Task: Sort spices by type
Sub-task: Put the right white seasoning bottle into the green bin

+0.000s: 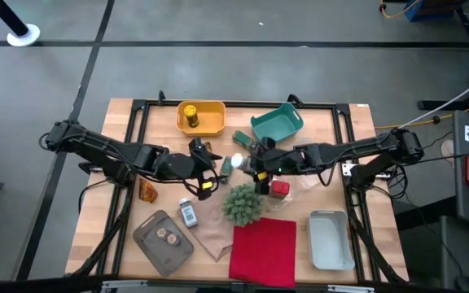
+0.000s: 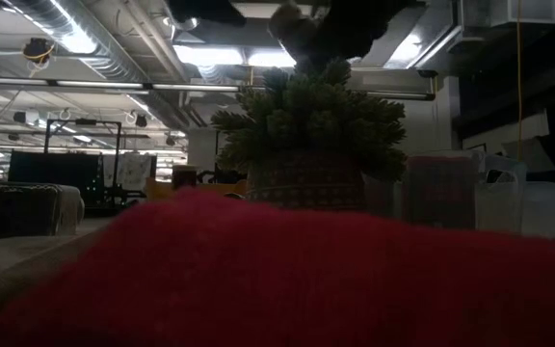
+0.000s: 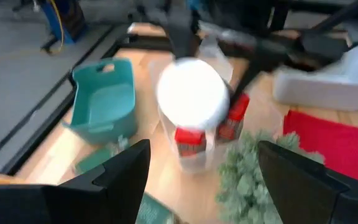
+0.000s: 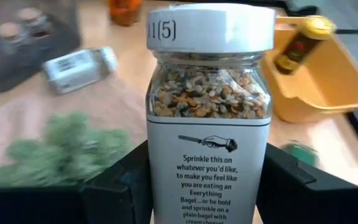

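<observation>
Two dark arms meet over the middle of the pale wooden table [image 1: 357, 122]. From largest to smallest: a red cloth [image 1: 264, 252] lies at the near edge, a grey tray [image 1: 164, 241] near left with small brown-topped jars in it, a white bin [image 1: 330, 240] near right, a teal bin [image 1: 277, 124] and a yellow bin [image 1: 202, 117] at the far side, the latter holding a yellow-capped bottle [image 4: 302, 41]. A spiky green plant ball [image 1: 243, 203] sits just in front of the arms.

The task's thing of the moment is a square clear glass jar of seasoning with a white cap [image 4: 209, 118], held off the table at centre. The right tool [image 4: 207, 186] is clamped on its labelled body, one finger on each flat side. The left tool [image 3: 204, 168] faces the cap, its fingers spread wide and touching nothing.

I'd judge the jar rigid, fairly heavy, smooth and breakable; the flat sides give the surest hold, while the round cap could slip.

A second white-capped jar [image 1: 187, 213] lies on its side left of the plant.
</observation>
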Robot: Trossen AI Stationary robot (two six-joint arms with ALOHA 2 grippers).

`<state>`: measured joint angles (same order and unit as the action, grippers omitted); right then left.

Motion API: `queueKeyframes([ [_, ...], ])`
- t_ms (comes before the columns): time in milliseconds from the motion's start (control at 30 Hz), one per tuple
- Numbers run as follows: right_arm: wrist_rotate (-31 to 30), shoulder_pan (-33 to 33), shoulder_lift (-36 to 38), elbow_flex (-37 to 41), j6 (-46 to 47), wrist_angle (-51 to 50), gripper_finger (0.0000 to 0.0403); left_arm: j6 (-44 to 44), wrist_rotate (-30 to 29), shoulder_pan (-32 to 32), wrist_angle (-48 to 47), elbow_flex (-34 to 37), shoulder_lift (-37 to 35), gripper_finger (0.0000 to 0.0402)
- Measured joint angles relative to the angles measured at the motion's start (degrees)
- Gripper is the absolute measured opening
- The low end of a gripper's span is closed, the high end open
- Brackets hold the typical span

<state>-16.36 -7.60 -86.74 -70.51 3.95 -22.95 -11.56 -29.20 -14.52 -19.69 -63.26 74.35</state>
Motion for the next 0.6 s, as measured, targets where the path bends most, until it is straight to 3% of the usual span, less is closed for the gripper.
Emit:
queueKeyframes([
  [267, 0.68, 10.40, 0.39, -0.03, -2.52, -3.09, 0.0203, -0.49, -0.10, 0.00, -1.74, 0.02, 0.02, 0.0280],
  [600, 7.87, 27.31, 0.45, 1.29, -6.97, -1.56, 0.0203, 3.30, -0.23, 2.78, -2.55, 0.02, 0.02, 0.0280],
])
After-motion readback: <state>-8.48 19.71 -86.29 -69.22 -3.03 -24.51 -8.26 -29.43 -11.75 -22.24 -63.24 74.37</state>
